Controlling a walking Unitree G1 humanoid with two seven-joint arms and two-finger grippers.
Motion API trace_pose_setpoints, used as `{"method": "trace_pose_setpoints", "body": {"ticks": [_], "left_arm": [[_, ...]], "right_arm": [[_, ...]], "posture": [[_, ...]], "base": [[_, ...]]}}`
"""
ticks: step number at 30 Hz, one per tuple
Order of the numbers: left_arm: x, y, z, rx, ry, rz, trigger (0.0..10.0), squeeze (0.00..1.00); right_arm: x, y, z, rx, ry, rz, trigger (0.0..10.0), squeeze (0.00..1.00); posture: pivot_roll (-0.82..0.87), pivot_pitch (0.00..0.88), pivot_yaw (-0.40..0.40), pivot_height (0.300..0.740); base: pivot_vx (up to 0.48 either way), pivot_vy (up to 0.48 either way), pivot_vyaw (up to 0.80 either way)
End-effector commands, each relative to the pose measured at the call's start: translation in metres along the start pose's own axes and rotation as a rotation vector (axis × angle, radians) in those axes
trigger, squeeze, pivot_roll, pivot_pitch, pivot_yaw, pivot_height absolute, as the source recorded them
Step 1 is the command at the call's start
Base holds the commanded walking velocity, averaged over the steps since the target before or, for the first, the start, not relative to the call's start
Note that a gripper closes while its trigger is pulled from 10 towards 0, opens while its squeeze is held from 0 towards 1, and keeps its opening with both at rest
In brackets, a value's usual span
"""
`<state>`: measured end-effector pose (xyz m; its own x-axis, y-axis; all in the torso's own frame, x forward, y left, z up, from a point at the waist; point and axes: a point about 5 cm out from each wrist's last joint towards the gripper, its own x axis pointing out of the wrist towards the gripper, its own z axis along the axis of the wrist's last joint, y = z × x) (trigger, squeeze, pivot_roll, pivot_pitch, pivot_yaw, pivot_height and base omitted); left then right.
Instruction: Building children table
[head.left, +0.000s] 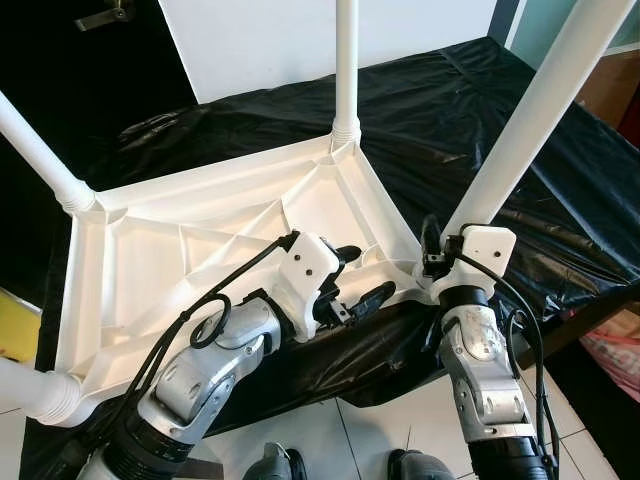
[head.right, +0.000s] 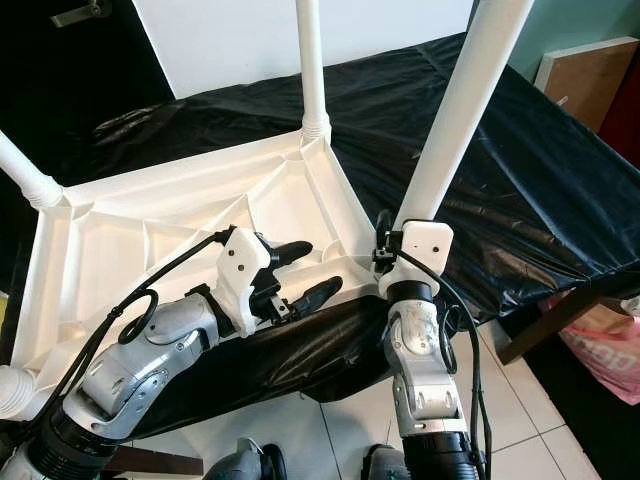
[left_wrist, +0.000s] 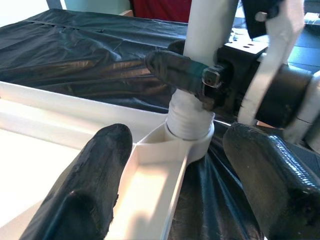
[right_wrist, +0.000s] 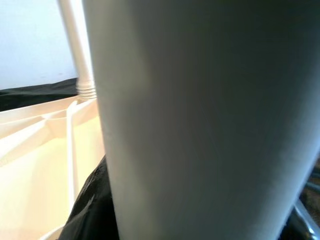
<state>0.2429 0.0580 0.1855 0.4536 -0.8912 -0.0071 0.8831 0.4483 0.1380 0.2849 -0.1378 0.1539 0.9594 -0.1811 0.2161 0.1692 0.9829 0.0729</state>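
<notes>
Left eye view shows the white tabletop (head.left: 200, 250) lying upside down on a surface covered in black plastic sheeting (head.left: 450, 120), ribbed underside up; going from the left, the far-left leg (head.left: 35, 150) stands in its corner socket, the near-left leg (head.left: 30, 390) sits in the corner closest to the robot's left, the far leg (head.left: 346, 65) rises from the back corner, and the near-right leg (head.left: 545, 105) stands at the last corner; by my judgement all four legs are in place and only the seating or tightening of this last one is left, though how firmly it is home I cannot tell; the left gripper (head.left: 355, 275) hovers over the tabletop's near rim with its fingers (left_wrist: 95, 175) spread wide, holding nothing, aimed at the threaded socket (left_wrist: 190, 132); the right gripper (head.left: 430, 250) is at the base of the near-right leg, its finger (left_wrist: 175, 70) pressed against the tube just above the socket, apparently clamped round it.
</notes>
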Motion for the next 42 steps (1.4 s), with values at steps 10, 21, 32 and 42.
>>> {"method": "trace_pose_setpoints", "body": {"ticks": [10, 21, 32, 42], "left_arm": [[0.0, -0.007, 0.002, 0.008, 0.003, -0.134, 10.0, 0.0], [0.001, -0.006, 0.004, 0.009, -0.007, -0.123, 10.0, 0.0], [0.002, -0.007, 0.003, 0.009, -0.007, -0.126, 10.0, 0.0], [0.003, -0.008, 0.003, 0.009, -0.007, -0.133, 10.0, 0.0]], "right_arm": [[-0.007, -0.015, -0.034, -0.069, 0.173, -0.108, 10.0, 0.0], [-0.004, -0.002, -0.025, -0.164, 0.086, -0.034, 10.0, 0.0], [0.005, -0.001, 0.005, -0.133, -0.06, -0.068, 10.0, 0.0], [0.003, 0.0, 0.01, -0.112, -0.078, -0.051, 10.0, 0.0]], "posture": [[-0.06, 0.136, 0.061, 0.74], [-0.06, 0.129, 0.053, 0.74], [-0.06, 0.123, 0.052, 0.74], [-0.07, 0.118, 0.053, 0.74]], "base": [[0.0, 0.0, 0.0], [0.0, 0.0, 0.0], [0.0, 0.0, 0.0], [0.0, 0.0, 0.0]]}}
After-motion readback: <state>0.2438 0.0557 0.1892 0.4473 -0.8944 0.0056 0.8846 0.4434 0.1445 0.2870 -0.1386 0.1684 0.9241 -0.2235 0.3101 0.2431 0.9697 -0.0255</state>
